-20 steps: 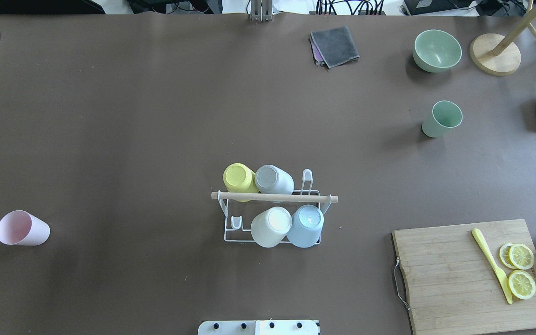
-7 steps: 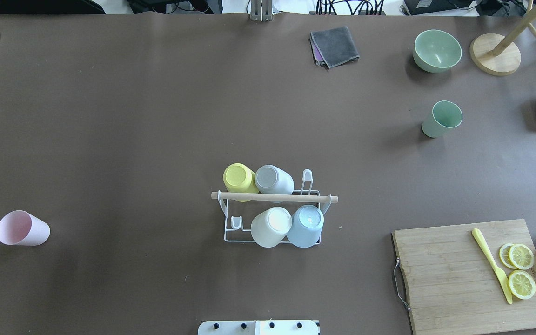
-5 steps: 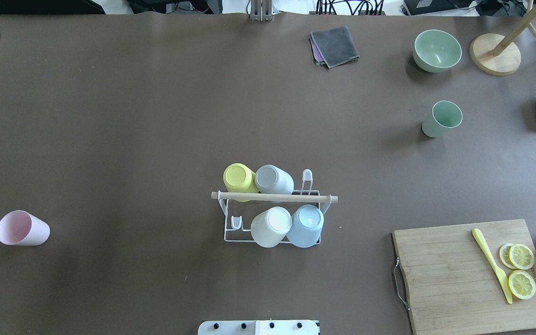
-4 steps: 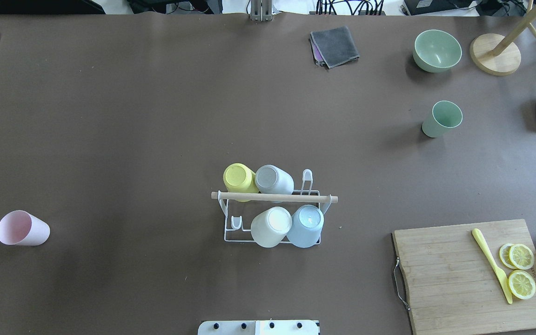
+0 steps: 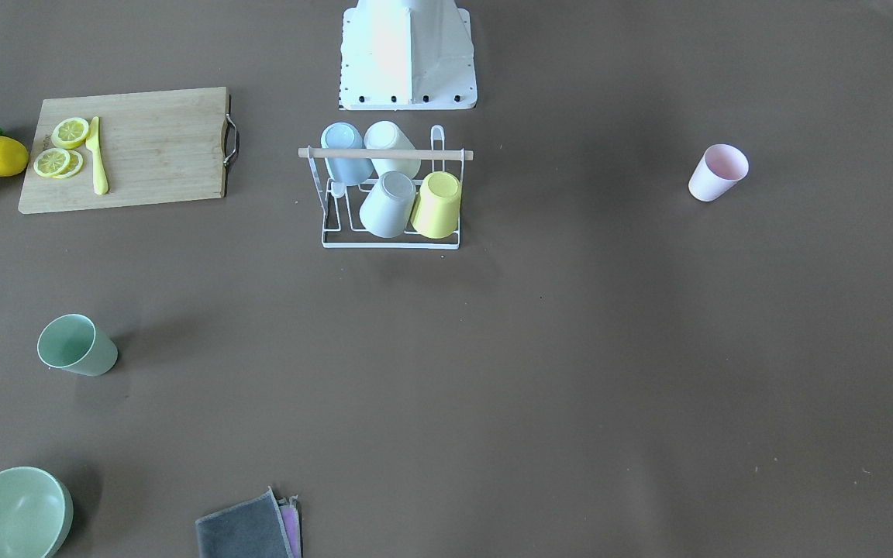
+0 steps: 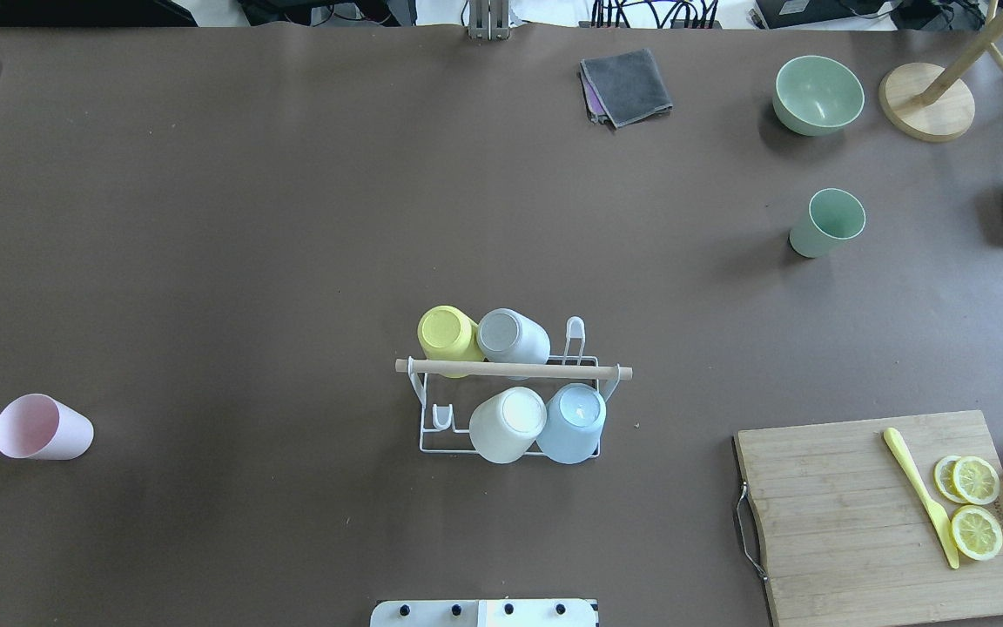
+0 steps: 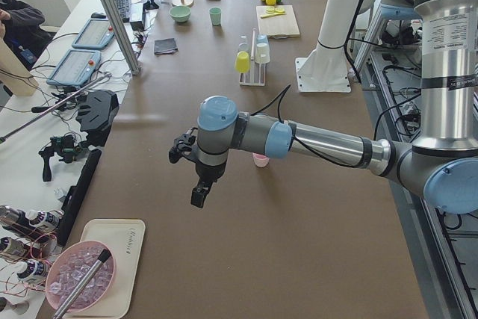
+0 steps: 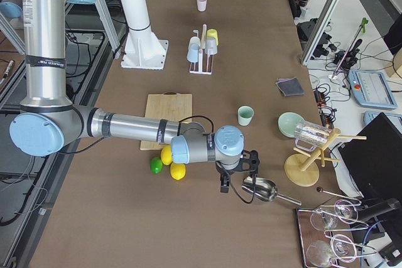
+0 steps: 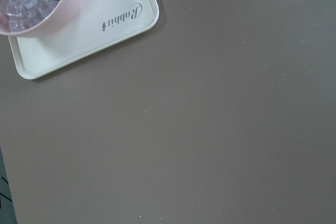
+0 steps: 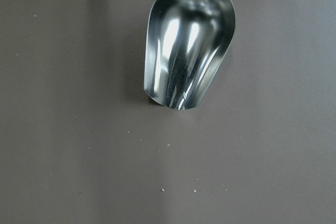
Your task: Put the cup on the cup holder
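Note:
The white wire cup holder [image 6: 510, 369] with a wooden rod handle stands mid-table near the robot base, also in the front view [image 5: 384, 153]. It holds yellow, grey, white and blue cups upside down. A pink cup [image 6: 40, 427] stands upright at the far left. A green cup [image 6: 828, 223] stands at the right. My left gripper [image 7: 199, 198] hangs over the table's left end, beyond the pink cup [image 7: 260, 160]. My right gripper [image 8: 224, 183] hangs by the metal scoop. Both show only in side views, and both are open.
A cutting board [image 6: 850, 522] with lemon slices and a yellow knife lies front right. A green bowl [image 6: 817, 94], grey cloth [image 6: 628, 85], wooden stand [image 6: 926, 103] and metal scoop [image 10: 189, 45] are at the right. A white tray [image 9: 105, 30] with a pink bowl is at the left end.

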Controlling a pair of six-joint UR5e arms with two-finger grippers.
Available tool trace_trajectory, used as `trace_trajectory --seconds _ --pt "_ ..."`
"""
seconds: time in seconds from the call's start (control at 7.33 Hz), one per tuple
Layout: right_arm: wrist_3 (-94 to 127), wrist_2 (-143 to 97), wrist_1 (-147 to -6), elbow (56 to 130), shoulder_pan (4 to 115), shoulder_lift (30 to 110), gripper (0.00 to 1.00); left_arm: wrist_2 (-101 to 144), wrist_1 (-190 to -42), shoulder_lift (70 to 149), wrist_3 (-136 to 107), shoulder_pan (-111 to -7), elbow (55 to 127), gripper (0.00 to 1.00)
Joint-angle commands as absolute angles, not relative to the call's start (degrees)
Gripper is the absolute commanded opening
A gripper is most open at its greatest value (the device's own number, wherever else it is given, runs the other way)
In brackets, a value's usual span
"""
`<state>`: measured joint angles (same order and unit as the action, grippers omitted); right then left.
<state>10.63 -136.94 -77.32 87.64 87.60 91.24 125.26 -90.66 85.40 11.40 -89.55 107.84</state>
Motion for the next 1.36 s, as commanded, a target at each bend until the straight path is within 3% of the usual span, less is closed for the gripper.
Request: trace_trajectory --seconds 0.0,0.55,0.82,1.23 --pt "10.9 -136.76 -77.78 90.51 84.31 88.51 1.0 118.6 -89.57 87.01 11.43 -82.14 110.55 0.98" --pt "11.16 -133.43 -77.87 93.78 77.44 84.04 1.0 109.17 -69.59 98.49 12.74 -68.58 112.5 0.98" --pt "11.25 -131.59 -78.13 95.45 73.5 82.72 1.0 102.07 -55.53 108.76 17.91 -61.74 110.05 0.98" --pt "11.16 -128.78 -88.03 95.36 68.57 74.56 1.0 99.42 -40.82 116.26 18.46 -46.99 106.19 0.98"
